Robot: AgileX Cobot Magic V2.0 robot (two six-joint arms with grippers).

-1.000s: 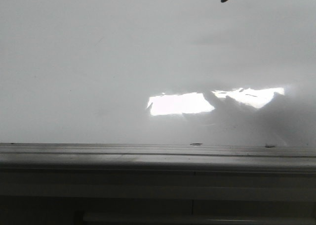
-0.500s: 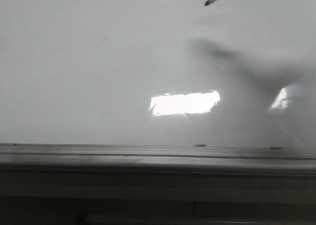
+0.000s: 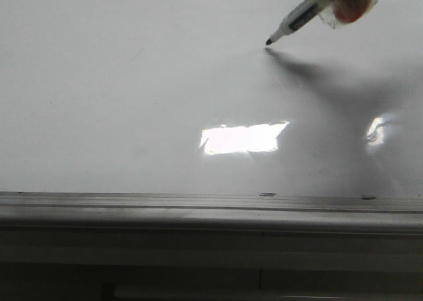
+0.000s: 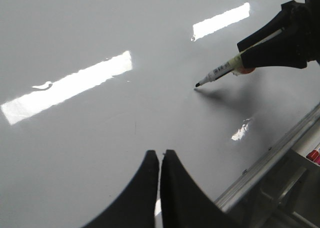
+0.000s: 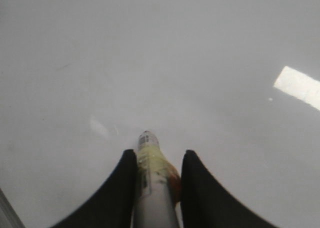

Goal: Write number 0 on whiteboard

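Seemingly no stroke has been laid yet: from the front, the whiteboard shows only faint smudges and a bright rectangular glare, and no number 0 appears on it. A marker comes in from the upper right, its dark tip at the board or a hair above it, meeting its own shadow; I cannot tell whether ink is flowing. The grey frame strip runs along the board's near edge.

From the left wrist view, the left end effector hangs over bare board with its two fingers pressed together, clenched on nothing. Well apart from it, the right end effector grips the marker by the rear of its barrel, tip slanted down toward the surface.

From the right wrist view, the right end effector is clamped on the marker, a finger on either side of the barrel, with some yellowish wrapping around it at the grip.

As a judgement, the marker is light, stiff and smooth, so it could twist or slide between the fingers under tip pressure; a firm hold mid-barrel suits it. The glossy board is rigid and slippery, so light, even contact should do.
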